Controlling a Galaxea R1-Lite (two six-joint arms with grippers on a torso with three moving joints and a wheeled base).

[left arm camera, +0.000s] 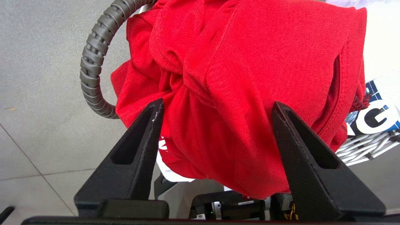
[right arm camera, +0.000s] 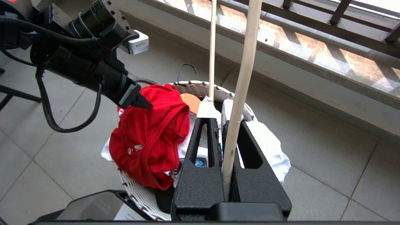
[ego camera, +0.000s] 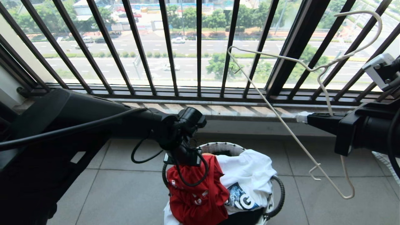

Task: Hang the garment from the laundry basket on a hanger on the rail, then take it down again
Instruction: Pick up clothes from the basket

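A: Start at the left. What is the left gripper [left arm camera: 215, 106] doing?

B: It hangs over the laundry basket [ego camera: 218, 146] on the tiled floor [ego camera: 125, 187], pointing down at the garment [ego camera: 200, 193]. Its jaws stand apart with a bunched fold of red cloth between them. From the left wrist view the fingers [left arm camera: 142, 134] flank the fold; whether they touch it I cannot tell. Nothing is clamped.

A: And where does the garment lie?

B: On top of the heap, spilling over the basket's near-left rim, beside a white T-shirt [ego camera: 250, 175] that fills the right side.

A: How would you expect it to handle?

B: Soft, light and limp, I'd judge. It will sag and unfold once lifted, and a thin pinch could slip. A thick gathered ridge like the one between the jaws looks the safer hold. A seam or the collar would grip better still, though I cannot pick out the collar here.

A: Further right?

B: The right gripper [right arm camera: 223, 125] is held out level above the floor to the right of the basket, shut on the wire of the hanger [ego camera: 281, 118]. The hanger is thin, stiff and smooth, so it may swivel in that grip. No rail is in view, only the black window railing [ego camera: 200, 47].
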